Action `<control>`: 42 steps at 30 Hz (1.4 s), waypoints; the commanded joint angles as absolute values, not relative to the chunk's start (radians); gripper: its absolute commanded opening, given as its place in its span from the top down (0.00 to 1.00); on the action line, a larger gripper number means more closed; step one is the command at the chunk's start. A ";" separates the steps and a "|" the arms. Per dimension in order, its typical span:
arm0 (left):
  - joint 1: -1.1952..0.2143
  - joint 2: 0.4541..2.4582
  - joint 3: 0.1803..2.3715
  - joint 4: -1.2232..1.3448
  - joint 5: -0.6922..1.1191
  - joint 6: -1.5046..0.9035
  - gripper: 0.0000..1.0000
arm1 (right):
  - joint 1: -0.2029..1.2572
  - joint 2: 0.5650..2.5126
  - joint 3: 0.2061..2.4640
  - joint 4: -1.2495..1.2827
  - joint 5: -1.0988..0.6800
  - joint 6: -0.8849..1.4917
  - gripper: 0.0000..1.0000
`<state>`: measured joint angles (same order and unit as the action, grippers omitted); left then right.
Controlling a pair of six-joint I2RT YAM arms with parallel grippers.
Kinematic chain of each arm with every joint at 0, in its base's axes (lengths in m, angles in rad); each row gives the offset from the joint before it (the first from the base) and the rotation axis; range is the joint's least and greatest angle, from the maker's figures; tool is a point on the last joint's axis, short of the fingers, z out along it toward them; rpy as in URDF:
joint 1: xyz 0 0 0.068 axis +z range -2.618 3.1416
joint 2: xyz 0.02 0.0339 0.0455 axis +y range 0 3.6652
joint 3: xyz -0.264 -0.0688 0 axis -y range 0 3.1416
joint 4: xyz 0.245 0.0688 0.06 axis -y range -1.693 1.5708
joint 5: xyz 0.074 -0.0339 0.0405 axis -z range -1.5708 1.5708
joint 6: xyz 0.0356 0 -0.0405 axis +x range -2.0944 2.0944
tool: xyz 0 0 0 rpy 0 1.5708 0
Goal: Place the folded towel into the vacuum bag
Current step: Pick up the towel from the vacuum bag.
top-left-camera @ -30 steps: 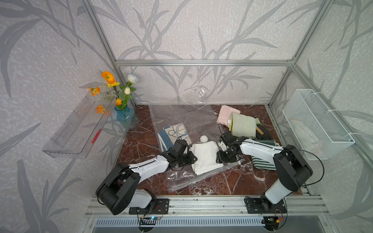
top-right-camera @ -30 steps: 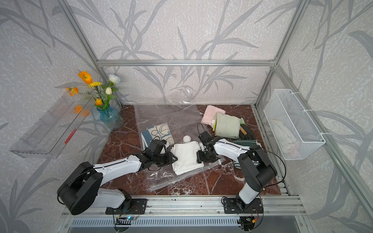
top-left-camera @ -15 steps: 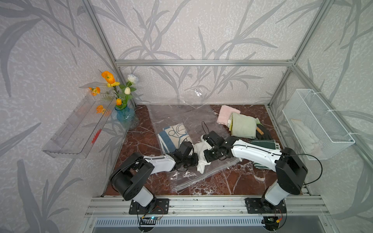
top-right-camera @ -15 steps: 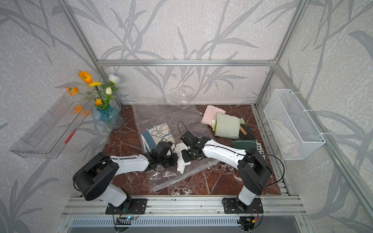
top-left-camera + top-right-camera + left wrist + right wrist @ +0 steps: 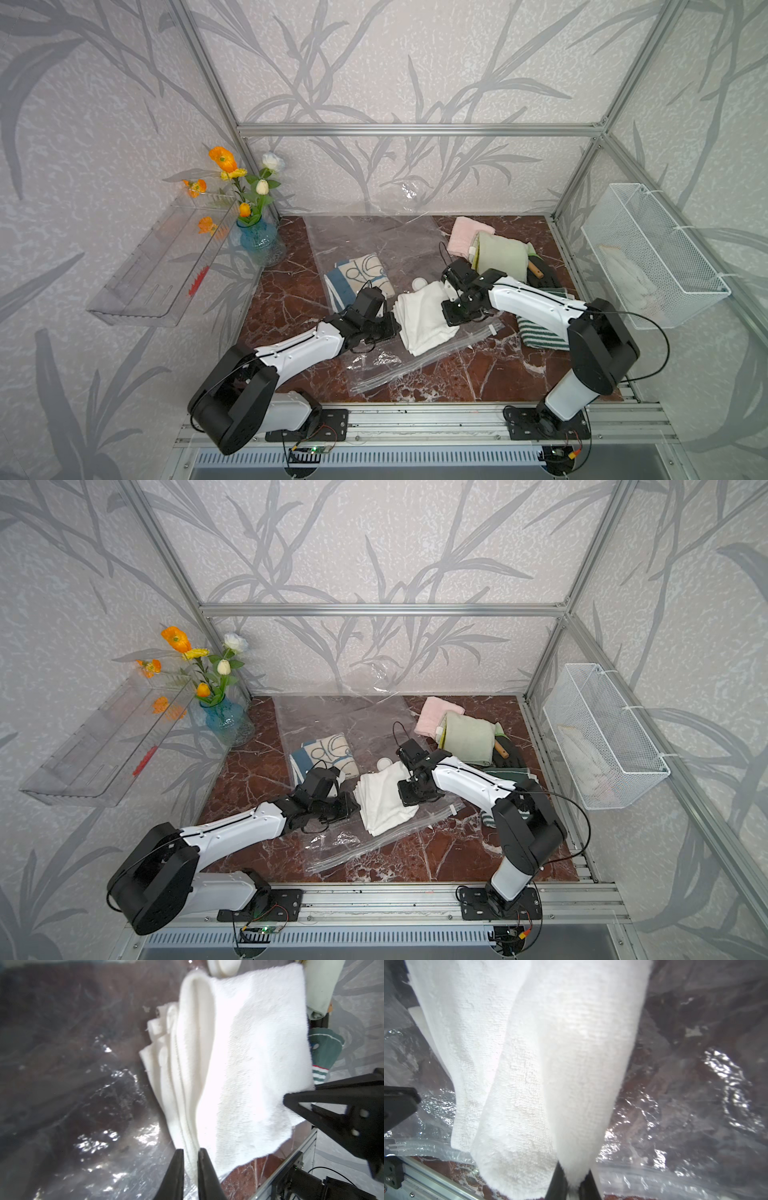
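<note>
Both arms have the folded towel (image 5: 424, 320) between them. The left gripper (image 5: 190, 1152) is pinched shut on the stacked layers at the towel's left edge. The right gripper (image 5: 572, 1169) is nipped onto the fold on its right side.

The towel sits over the near part of the vacuum bag (image 5: 374, 245), just beside the white valve (image 5: 419, 284) and on the far side of the zip strip (image 5: 432, 356). It looks a bit raised off the plastic, though I wouldn't swear to that.

My read is that this is the carry-and-feed step, and the towel isn't properly in the bag yet. Next it has to go through the bag's mouth, which I'd guess is at that near zip edge. With both grippers busy, nothing is holding the mouth apart, so that's the tricky bit.

Hard to make out:
- Whether the mouth is open or sealed.
- Whether the towel is on top of the plastic or already between its layers (clear film on dark marble, good luck).
- The patterned cloth (image 5: 359, 274) may be inside the bag, but I can't say for sure.
- In both top views each gripper's tips are hidden by its own body.
</note>
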<state>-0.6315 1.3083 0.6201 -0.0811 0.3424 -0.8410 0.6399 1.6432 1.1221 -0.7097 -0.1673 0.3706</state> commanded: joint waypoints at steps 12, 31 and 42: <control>-0.765 1.790 0.820 0.284 0.436 -0.925 0.85 | 0.679 1.596 1.155 -0.696 -0.213 0.363 0.95; -0.698 1.520 0.603 0.090 0.387 -0.859 0.81 | 0.876 1.700 1.321 -0.757 0.028 0.265 0.95; -0.607 1.297 0.508 -0.070 0.368 -0.843 0.81 | 0.935 1.845 1.226 -0.533 -0.070 0.372 0.71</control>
<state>-0.6437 1.4143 0.5144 0.0998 0.3943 -0.8810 0.9241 1.8153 1.2465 -0.5636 -0.0761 0.3538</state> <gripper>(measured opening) 0.190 0.231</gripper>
